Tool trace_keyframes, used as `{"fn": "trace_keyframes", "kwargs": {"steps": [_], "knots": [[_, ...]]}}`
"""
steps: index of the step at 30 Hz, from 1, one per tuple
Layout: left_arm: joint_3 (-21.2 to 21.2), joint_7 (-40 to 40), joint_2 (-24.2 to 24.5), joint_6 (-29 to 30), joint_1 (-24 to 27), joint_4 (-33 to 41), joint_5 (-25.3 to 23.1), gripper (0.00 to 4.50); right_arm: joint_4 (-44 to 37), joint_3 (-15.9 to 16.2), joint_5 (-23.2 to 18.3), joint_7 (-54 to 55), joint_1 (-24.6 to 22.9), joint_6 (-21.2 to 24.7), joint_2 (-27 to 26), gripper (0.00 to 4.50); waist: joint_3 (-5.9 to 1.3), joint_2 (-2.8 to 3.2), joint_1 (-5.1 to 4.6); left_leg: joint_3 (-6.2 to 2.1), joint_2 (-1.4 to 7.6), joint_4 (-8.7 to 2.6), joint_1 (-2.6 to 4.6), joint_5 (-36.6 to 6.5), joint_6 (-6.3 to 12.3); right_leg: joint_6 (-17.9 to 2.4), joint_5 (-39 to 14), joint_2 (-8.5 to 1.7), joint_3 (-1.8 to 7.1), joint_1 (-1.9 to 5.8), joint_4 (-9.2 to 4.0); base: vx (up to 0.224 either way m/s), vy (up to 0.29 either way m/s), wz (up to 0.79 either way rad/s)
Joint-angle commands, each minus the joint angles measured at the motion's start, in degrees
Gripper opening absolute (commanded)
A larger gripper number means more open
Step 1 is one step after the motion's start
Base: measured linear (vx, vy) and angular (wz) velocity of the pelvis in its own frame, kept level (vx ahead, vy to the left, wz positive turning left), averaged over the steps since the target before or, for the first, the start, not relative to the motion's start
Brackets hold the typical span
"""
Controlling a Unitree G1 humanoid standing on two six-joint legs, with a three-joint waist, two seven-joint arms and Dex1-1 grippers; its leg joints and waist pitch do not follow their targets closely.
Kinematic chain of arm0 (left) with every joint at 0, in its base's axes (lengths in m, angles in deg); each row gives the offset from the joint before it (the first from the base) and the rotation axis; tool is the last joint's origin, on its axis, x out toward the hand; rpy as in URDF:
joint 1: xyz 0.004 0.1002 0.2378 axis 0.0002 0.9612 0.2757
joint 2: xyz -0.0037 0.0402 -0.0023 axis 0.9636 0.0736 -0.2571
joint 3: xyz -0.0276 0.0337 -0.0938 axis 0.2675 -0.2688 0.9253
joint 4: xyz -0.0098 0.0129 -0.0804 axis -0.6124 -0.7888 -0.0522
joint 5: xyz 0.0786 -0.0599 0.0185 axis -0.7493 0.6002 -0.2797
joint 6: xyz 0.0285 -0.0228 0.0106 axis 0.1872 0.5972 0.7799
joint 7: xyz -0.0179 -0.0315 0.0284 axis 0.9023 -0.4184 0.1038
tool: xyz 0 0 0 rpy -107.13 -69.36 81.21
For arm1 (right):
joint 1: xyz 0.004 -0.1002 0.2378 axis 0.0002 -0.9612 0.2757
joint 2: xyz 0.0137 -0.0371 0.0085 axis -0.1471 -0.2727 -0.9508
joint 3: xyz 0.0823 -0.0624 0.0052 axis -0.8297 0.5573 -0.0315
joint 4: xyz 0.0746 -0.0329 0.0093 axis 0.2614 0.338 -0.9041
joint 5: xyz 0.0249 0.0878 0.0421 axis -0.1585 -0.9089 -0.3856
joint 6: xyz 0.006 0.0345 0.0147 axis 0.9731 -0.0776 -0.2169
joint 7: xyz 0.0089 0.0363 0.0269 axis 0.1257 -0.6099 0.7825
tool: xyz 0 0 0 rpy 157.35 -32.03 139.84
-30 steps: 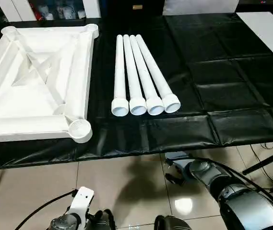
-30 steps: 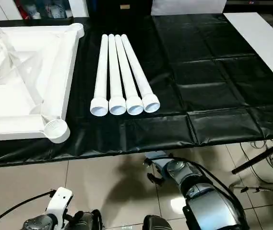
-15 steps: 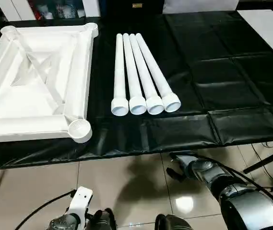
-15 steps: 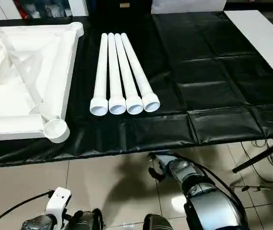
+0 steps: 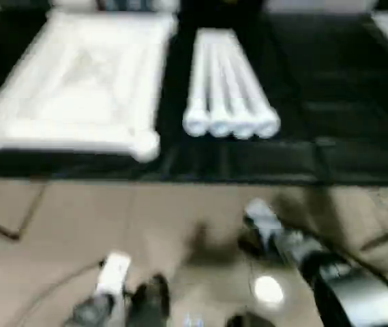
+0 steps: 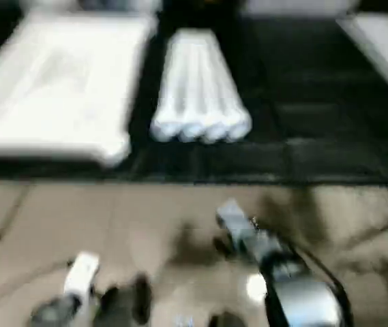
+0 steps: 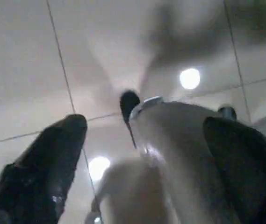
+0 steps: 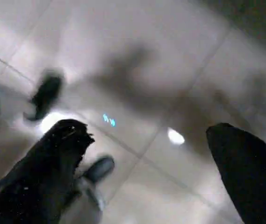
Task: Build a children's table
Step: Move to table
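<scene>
You haven't started assembly: the tabletop (image 5: 78, 88) lies underside-up at the table's (image 5: 344, 102) left end, four legs (image 5: 229, 88) bundled beside it near the front edge, while both the left gripper (image 7: 142, 154) and right gripper (image 8: 147, 154) hang spread and empty over the floor.

legs (image 5: 230, 88): 4; table top (image 5: 78, 82): 1; left end effector (image 7: 142, 154): 1; right end effector (image 8: 147, 158): 1
</scene>
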Motion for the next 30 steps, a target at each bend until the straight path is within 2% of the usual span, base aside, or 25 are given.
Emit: {"fn": "trace_keyframes", "kwargs": {"steps": [1,2,3,4,5,6,7,8,9,10,11,12,13,15,16,17,19,20,21,22,23,25,26,27,30], "knots": [[0.71,0.00,0.83,0.14,1.34,-0.69,0.23,4.44,0.27,-1.05,-0.60,-0.38,-0.91,-0.73,0.41,4.50,-2.83,-0.38,-0.98,-2.21,5.36,-6.03,1.40,-4.28,-0.58,-10.56,-9.46,-3.00,2.99,0.68,-8.16,0.036,0.071,-0.10],[1.53,-0.14,0.87,-1.17,1.43,0.91,1.04,4.44,0.08,-1.83,-1.39,-0.74,-1.17,-2.80,0.22,4.50,-4.62,0.14,-2.69,-2.73,6.03,-5.78,2.79,-1.77,3.10,-13.05,7.78,-2.59,2.96,0.26,-6.27,0.000,0.000,0.00],[1.55,-0.14,0.87,-1.21,1.44,0.96,1.06,4.44,0.07,-1.86,-1.42,-0.75,-1.18,-2.87,0.22,4.50,-5.21,0.74,-2.83,-2.52,5.69,-4.92,2.46,2.94,5.53,-14.25,14.78,-2.79,2.63,0.72,-5.89,0.000,0.000,0.00],[1.86,-0.15,0.91,-1.64,1.52,1.85,1.41,4.44,-0.05,-2.38,-1.86,-0.76,-1.34,-4.05,0.12,4.50,-5.49,0.55,-3.11,-1.75,5.02,-3.73,1.71,11.79,10.65,-15.48,24.75,-2.72,2.37,0.97,-5.41,0.000,0.000,0.00],[2.32,0.27,0.86,-1.70,1.73,3.36,2.12,4.44,-0.20,-2.90,-2.26,-0.15,-1.50,-5.44,0.05,4.50,-5.64,-0.03,-3.59,-1.26,4.95,-2.89,1.43,17.20,15.49,-16.64,30.59,-2.97,2.53,0.60,-4.93,0.000,0.000,0.00],[2.47,0.89,1.01,-1.56,2.05,5.23,2.56,4.44,-0.35,-3.95,-3.22,-0.03,-1.73,-7.00,-0.16,4.50,-5.65,-0.12,-3.79,-1.00,4.91,-2.70,1.00,17.70,17.21,-17.28,32.23,-3.45,2.60,0.81,-4.75,0.000,0.000,0.00],[2.38,2.87,1.29,-1.21,2.94,8.65,3.31,4.44,-0.46,-4.28,-3.52,-0.98,-1.83,-8.72,-0.31,4.50,-5.58,0.09,-3.98,-0.44,4.61,-2.56,-0.02,15.90,18.98,-18.18,33.87,-4.31,2.60,1.26,-4.78,0.000,0.000,0.00],[2.30,4.30,1.51,-0.98,3.58,11.03,3.81,4.44,-0.52,-4.46,-3.68,-1.74,-1.88,-9.88,-0.43,4.50,-5.36,-0.05,-4.43,-0.22,4.56,-2.63,-0.67,13.48,19.54,-18.84,34.67,-4.53,2.57,1.35,-4.72,0.000,0.000,0.00],[1.45,5.81,2.20,-0.69,4.36,13.86,3.54,4.44,-0.62,-4.01,-3.19,-2.31,-1.85,-11.57,-0.44,4.50,-5.37,0.06,-4.46,-0.19,4.65,-2.58,-0.76,12.17,19.56,-19.14,34.34,-4.64,2.50,1.38,-4.70,0.000,0.000,0.00],[0.07,7.86,3.19,-0.63,5.39,17.31,2.96,4.44,-0.70,-3.37,-2.41,-2.96,-1.78,-13.25,-0.40,4.50,-4.75,-0.12,-4.80,0.02,4.84,-3.04,-1.02,7.73,19.25,-19.62,30.67,-4.72,2.49,1.12,-5.16,0.000,0.000,0.00],[-0.73,8.91,3.73,-0.56,6.00,19.07,2.62,4.44,-0.72,-2.90,-1.91,-3.33,-1.72,-14.01,-0.35,4.50,-4.41,0.11,-4.86,0.12,5.03,-3.61,-0.90,2.20,17.89,-19.95,24.28,-4.88,2.63,1.08,-5.78,0.000,0.000,0.00],[-0.88,9.11,3.83,-0.55,6.11,19.39,2.56,4.44,-0.72,-2.81,-1.82,-3.39,-1.71,-14.15,-0.34,4.50,-4.34,0.08,-5.00,0.18,5.08,-3.86,-0.89,0.06,17.07,-20.08,21.39,-4.83,2.73,1.11,-5.99,0.000,0.000,0.00],[-3.04,12.24,5.53,-0.82,7.78,23.53,1.69,4.44,-0.65,-1.25,-0.23,-5.12,-1.45,-15.80,-0.25,4.50,-4.16,0.33,-5.12,0.24,5.15,-4.29,-0.73,-3.01,15.28,-20.33,16.95,-4.63,2.97,0.97,-6.28,0.000,0.000,0.00],[-4.77,14.56,7.13,-0.86,9.03,26.11,0.70,4.44,-0.42,0.26,1.09,-8.22,-1.15,-15.80,-0.28,4.50,-4.05,0.29,-5.49,0.33,5.23,-4.75,-0.71,-5.92,13.21,-20.44,13.24,-4.45,3.26,0.86,-6.54,0.000,0.000,0.00],[-5.65,15.59,8.06,-1.14,9.77,27.51,0.18,4.44,-0.20,2.23,3.07,-9.13,-0.81,-15.77,-0.06,4.50,-4.07,0.29,-5.67,0.52,5.29,-4.86,-0.52,-6.95,12.37,-20.44,12.32,-4.38,3.47,0.64,-6.66,0.000,0.000,0.00],[-5.65,15.59,8.06,-1.14,9.77,27.51,0.18,4.44,-0.20,2.23,3.07,-9.13,-0.81,-15.77,-0.06,4.50,-4.20,0.44,-5.76,0.71,5.19,-4.74,-0.41,-6.14,12.16,-20.54,13.11,-4.20,3.56,0.51,-6.59,0.000,0.000,0.00],[-6.73,17.30,9.58,-0.70,11.10,30.41,-0.42,4.44,0.13,5.87,6.93,-9.45,-0.21,-16.56,0.43,4.50,-4.36,0.27,-5.65,0.88,5.20,-4.61,-0.28,-4.05,12.43,-20.86,15.12,-4.21,3.54,0.35,-6.42,0.000,0.000,0.00],[-6.87,18.74,10.56,-0.21,12.18,33.09,-0.05,4.44,0.24,6.60,7.73,-10.23,-0.10,-17.56,0.51,4.50,-4.34,0.28,-5.55,1.12,5.12,-4.47,-0.28,-3.36,12.86,-20.80,15.86,-4.17,3.57,0.23,-6.37,0.000,0.000,0.00],[-6.75,19.07,10.80,0.12,12.56,34.22,0.26,4.44,0.19,6.04,7.22,-10.19,-0.21,-18.45,0.48,4.50,-4.43,0.24,-5.54,1.19,5.13,-4.40,-0.29,-3.06,13.08,-20.79,16.32,-4.26,3.62,0.25,-6.33,0.000,0.000,0.00],[-6.20,19.45,11.07,0.14,13.15,36.10,1.13,4.44,0.05,3.52,4.77,-10.19,-0.63,-19.36,0.21,4.50,-4.23,0.15,-5.38,1.35,5.15,-4.43,-0.28,-3.10,13.37,-20.71,16.53,-4.38,3.77,0.18,-6.37,0.000,0.000,0.00],[-6.17,19.51,11.11,0.27,13.25,36.38,1.27,4.44,0.05,3.36,4.60,-10.22,-0.66,-19.42,0.19,4.50,-4.25,0.13,-5.35,1.40,5.19,-4.46,-0.33,-3.24,13.45,-20.61,16.55,-4.43,3.82,0.25,-6.34,0.000,0.000,0.00],[-5.88,22.00,12.39,2.78,15.80,43.51,4.31,4.44,0.05,2.57,3.57,-12.53,-0.84,-21.25,-0.02,4.50,-4.40,0.30,-5.27,1.43,5.20,-4.39,-0.19,-2.58,13.55,-20.58,17.29,-4.24,3.73,0.20,-6.18,0.000,0.000,0.00],[-5.87,22.15,12.48,2.92,15.96,43.95,4.47,4.44,0.05,2.57,3.54,-12.71,-0.84,-21.35,-0.03,4.50,-4.38,0.34,-5.23,1.48,5.24,-4.35,-0.30,-2.41,13.74,-20.90,17.78,-4.26,3.63,0.17,-6.10,0.000,0.000,0.00],[-5.67,23.02,13.09,4.41,17.49,47.97,5.85,4.44,0.02,1.80,2.62,-14.39,-1.04,-21.75,-0.18,4.50,-4.21,0.68,-5.30,1.49,5.12,-4.34,-0.38,-2.37,13.90,-20.94,17.83,-4.10,3.58,0.10,-6.07,0.000,0.000,0.00],[-5.17,23.84,13.82,7.03,19.41,53.85,7.38,4.44,-0.05,-1.72,-1.04,-16.31,-1.66,-21.05,-0.76,4.50,-4.24,0.64,-5.33,1.56,5.22,-4.31,-0.39,-2.75,14.59,-21.33,18.42,-4.14,3.71,0.23,-6.08,0.000,0.000,0.00]]}}
